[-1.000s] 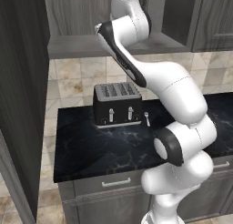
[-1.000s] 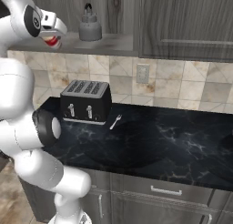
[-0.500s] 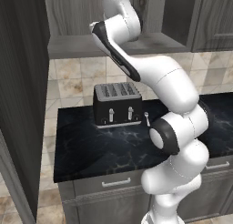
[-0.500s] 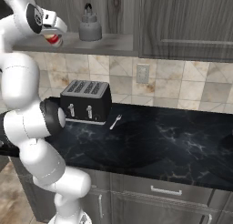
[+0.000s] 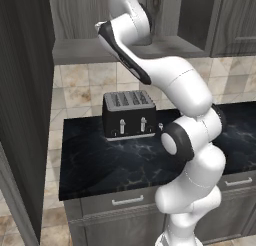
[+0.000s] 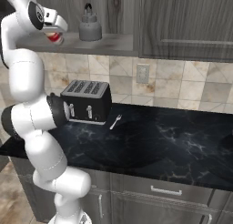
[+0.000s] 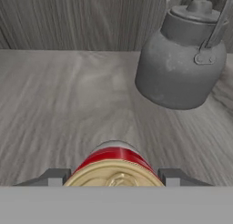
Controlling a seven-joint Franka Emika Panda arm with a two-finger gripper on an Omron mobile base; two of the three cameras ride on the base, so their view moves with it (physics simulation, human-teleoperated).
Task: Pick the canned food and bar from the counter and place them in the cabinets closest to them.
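The white arm [image 5: 180, 115] rose from beside the base cabinets [image 6: 150, 200] and reached up into the open wall cabinets [image 6: 109, 43], whose grey wood-grain back and flat shelf floor [image 7: 68, 104] showed plainly in the hand view, with a closed dark panelled door [image 6: 186, 22] to the right of the opening in the right base view. Below stretched the black marbled tabletop [image 6: 173, 145], backed by tan tiles carrying a wall socket [image 6: 143, 73]. A dark four-slot toaster [image 5: 128, 114] stood on the tabletop against the tiles, under the open cabinet. A grey kettle [image 7: 182, 59] with a lid knob and a bail handle sat on the shelf floor, ahead and to the right in the hand view, apart from the tin. The gripper [image 6: 54, 33] was up at the front edge of the shelf, left of the kettle in the right base view, and was closed upon the canned food [image 7: 113, 166], its dark fingertips [image 7: 52, 176] lying to either side of the tin. The canned food showed its red body, tan-yellow top and whitish far end, lying along the gripper's axis and pointing into the cabinet; whether it touched the shelf floor could not be told. A small fork [image 6: 115, 121] lay on the tabletop just right of the toaster in the right base view.
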